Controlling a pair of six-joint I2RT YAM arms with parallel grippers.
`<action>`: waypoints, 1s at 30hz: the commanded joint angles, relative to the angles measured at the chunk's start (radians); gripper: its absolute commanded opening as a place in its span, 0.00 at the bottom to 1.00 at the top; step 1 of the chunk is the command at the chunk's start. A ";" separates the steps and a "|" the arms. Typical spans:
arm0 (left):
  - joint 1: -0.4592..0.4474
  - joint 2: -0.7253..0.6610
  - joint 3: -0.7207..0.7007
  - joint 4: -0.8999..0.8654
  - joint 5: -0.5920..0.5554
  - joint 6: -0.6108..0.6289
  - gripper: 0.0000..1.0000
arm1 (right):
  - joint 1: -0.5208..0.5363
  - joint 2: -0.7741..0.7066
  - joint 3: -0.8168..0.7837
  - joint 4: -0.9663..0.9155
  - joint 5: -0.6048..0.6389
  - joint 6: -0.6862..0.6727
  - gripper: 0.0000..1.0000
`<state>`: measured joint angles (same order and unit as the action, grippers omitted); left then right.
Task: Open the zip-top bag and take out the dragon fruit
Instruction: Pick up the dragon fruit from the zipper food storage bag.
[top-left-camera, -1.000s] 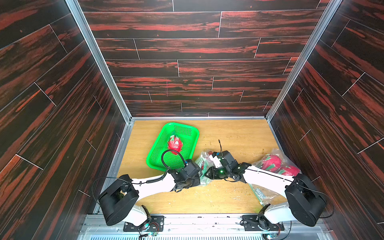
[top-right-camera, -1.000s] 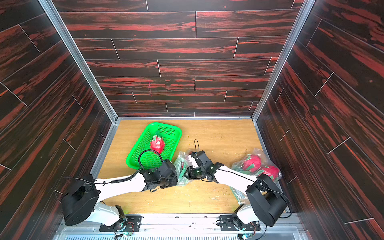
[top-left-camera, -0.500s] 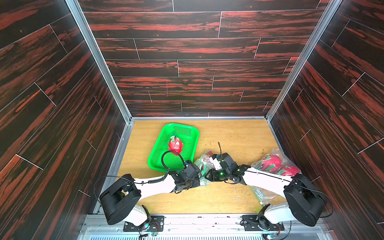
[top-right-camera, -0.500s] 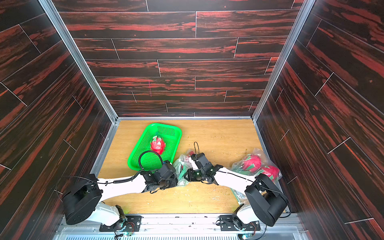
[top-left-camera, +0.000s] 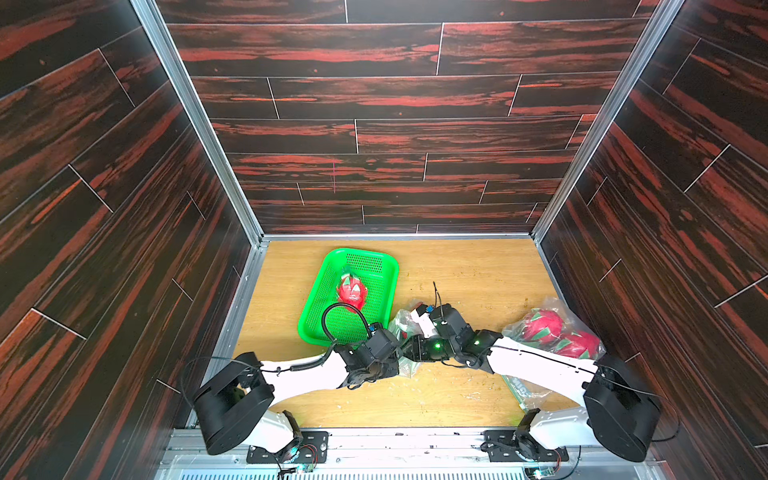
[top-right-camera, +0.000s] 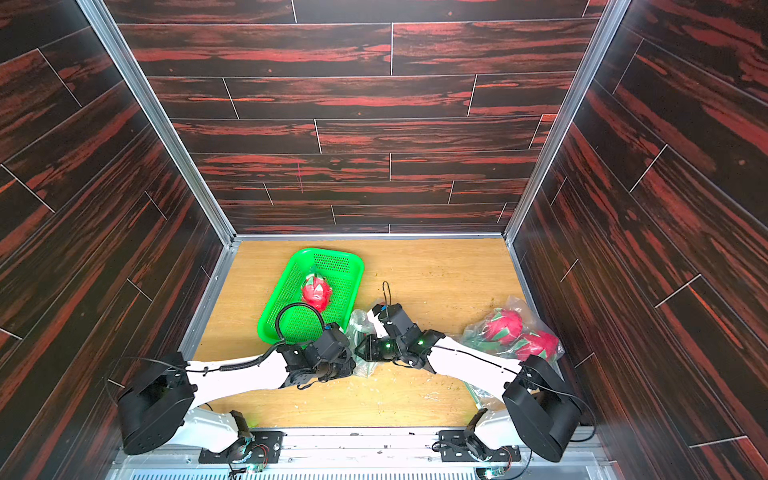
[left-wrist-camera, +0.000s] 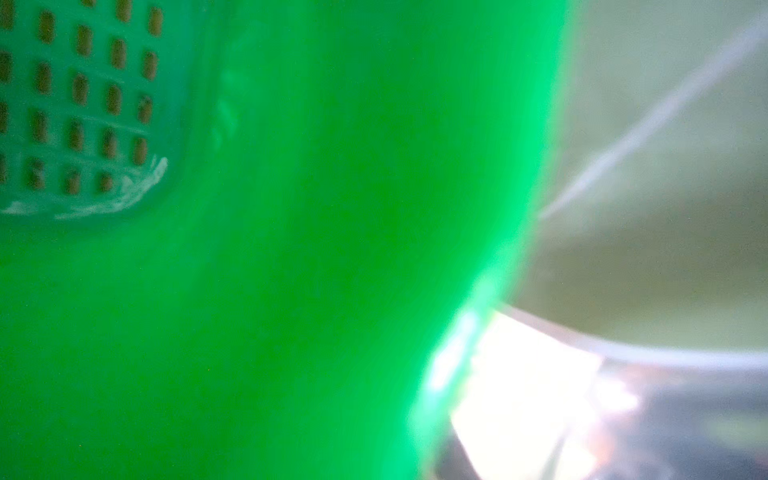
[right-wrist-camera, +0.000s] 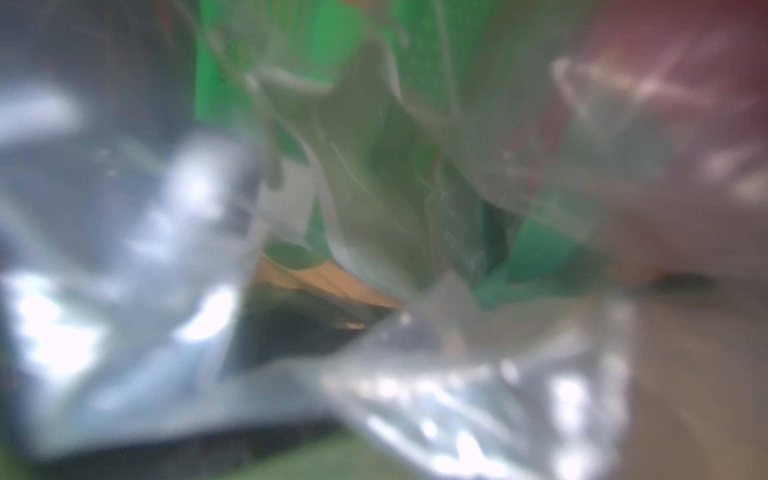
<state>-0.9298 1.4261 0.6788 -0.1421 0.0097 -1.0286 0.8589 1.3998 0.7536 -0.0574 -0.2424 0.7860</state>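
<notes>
Dragon fruit (top-left-camera: 352, 292) — one lies loose in the green basket (top-left-camera: 376, 266), which stands left of centre on the table (top-left-camera: 478, 270). Two more sit inside a clear second bag (top-left-camera: 555, 305) at the table's right edge, against the side wall (top-left-camera: 665, 249). The zip-top bag (top-left-camera: 400, 322) lies crumpled just beside the basket's near right corner, between the two arms. The left gripper (top-left-camera: 394, 362) and right gripper (top-left-camera: 407, 348) meet at its near end, tips buried in plastic; I cannot tell whether either is clamped on it or standing apart. Bare wood shows along the back wall and between the two bags — both forearms cross the near strip. A flat packet (top-left-camera: 517, 388) under the right forearm carries green print, too small to read. Only the left wrist view shows the basket's perforated wall (left-wrist-camera: 79, 104) close up, with clear plastic beside it. The right wrist view gives only blurred plastic with a red patch behind it.
</notes>
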 joint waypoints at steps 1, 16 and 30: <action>-0.005 -0.047 -0.020 -0.022 -0.023 0.011 0.22 | 0.009 0.041 0.012 0.005 0.040 0.052 0.36; -0.006 -0.036 -0.013 0.006 -0.013 0.012 0.22 | 0.006 0.132 0.015 0.031 0.189 0.096 0.44; -0.009 -0.023 -0.012 0.033 -0.001 0.008 0.22 | -0.023 0.184 0.004 0.126 0.232 0.114 0.44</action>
<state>-0.9325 1.4002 0.6693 -0.1101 0.0082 -1.0286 0.8474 1.5555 0.7673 0.0338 -0.0399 0.8860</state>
